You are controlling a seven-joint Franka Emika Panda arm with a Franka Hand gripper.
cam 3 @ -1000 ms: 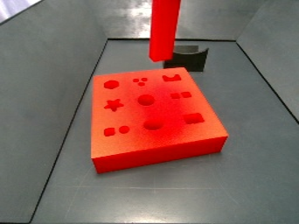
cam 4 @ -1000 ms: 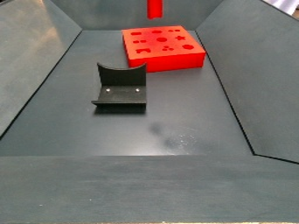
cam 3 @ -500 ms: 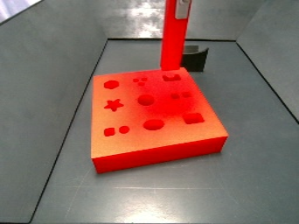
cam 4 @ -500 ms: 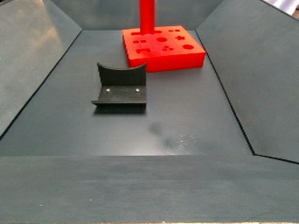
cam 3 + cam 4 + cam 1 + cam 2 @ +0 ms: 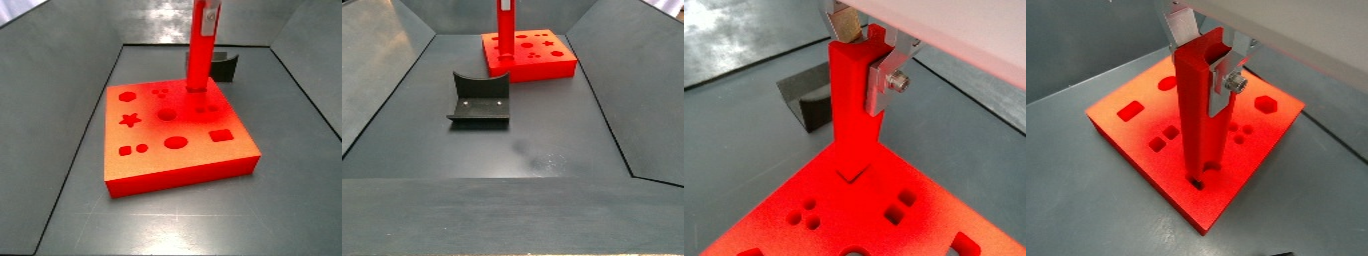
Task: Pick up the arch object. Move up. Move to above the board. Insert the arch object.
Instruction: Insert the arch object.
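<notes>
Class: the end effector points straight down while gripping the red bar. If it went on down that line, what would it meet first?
Most likely the board. The end effector holds the arch object upright, its lower end already at a hole near the board's corner, so the bar would seat or jam there before the fingers touch anything.

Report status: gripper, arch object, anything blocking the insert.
Gripper shut on arch object, above the board. Arch object upright, lower end at a board hole near the corner. Dark fixture stands apart behind the board; nothing in the way.
</notes>
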